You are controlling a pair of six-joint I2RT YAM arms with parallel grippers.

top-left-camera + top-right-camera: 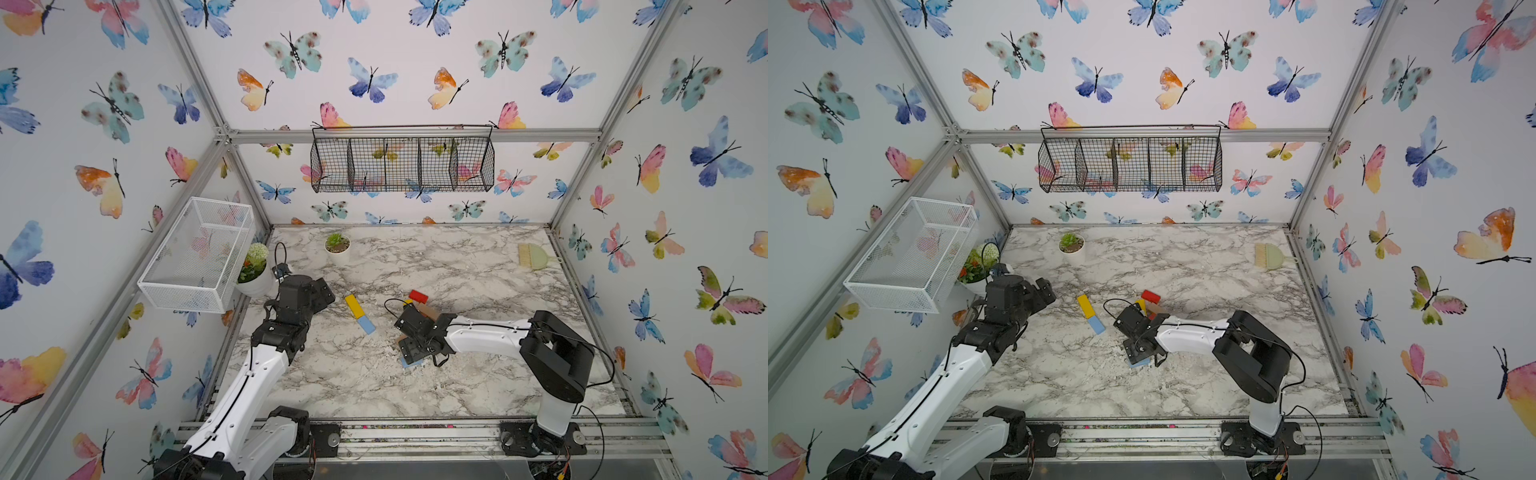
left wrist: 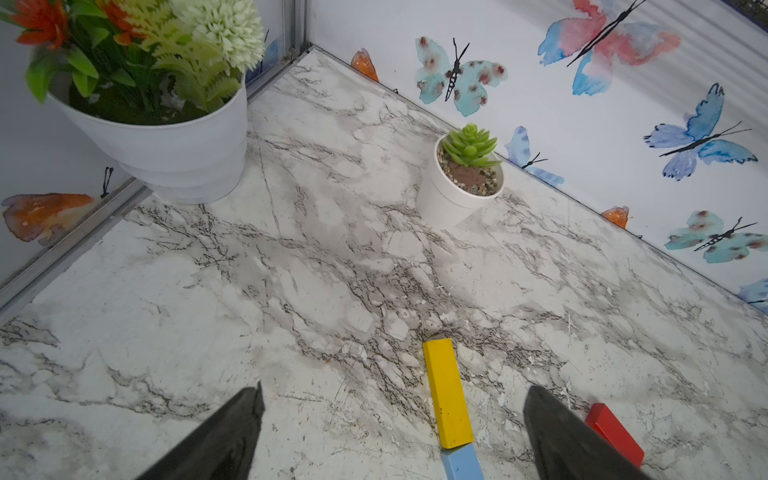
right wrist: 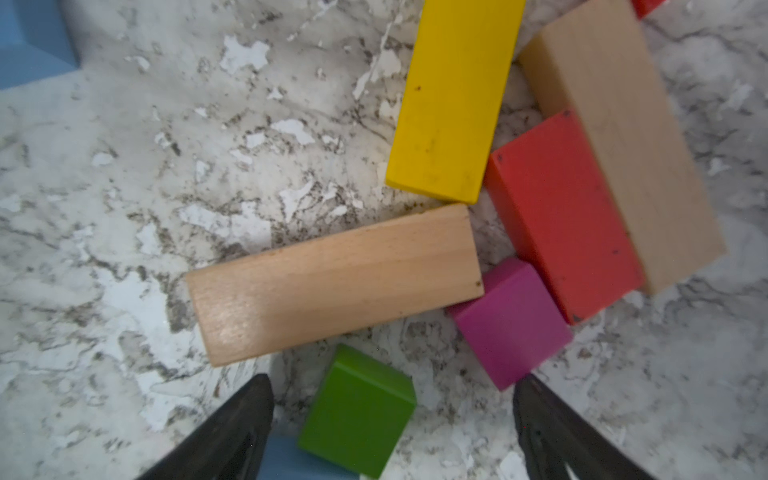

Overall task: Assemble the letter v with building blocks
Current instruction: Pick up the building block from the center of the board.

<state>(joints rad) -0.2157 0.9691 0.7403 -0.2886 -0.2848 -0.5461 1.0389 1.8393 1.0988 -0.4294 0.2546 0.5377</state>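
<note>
Building blocks lie in two groups on the marble table: a yellow bar and a light-blue bar set end to end in one slanted line near the middle, and a loose heap under my right wrist. I take that slanted pair for one stroke of the V, so the other stroke would have to rise from the blue end. That, I judge, is why my right gripper hangs low over the heap with its fingers spread and nothing caught between them: I am choosing. In the right wrist view a tan bar lies free along one long side. A second yellow bar points away from it. A red bar is crowded between a magenta cube and a second tan bar pressed along its side. A green cube sits just under my spread fingers, narrower than the gap. My left gripper is likewise spread and empty, hovering near the yellow bar without touching it, probably so as not to nudge that stroke or cross the right arm. A long bar looks the natural pick; the hemmed-in red one would be awkward.
</note>
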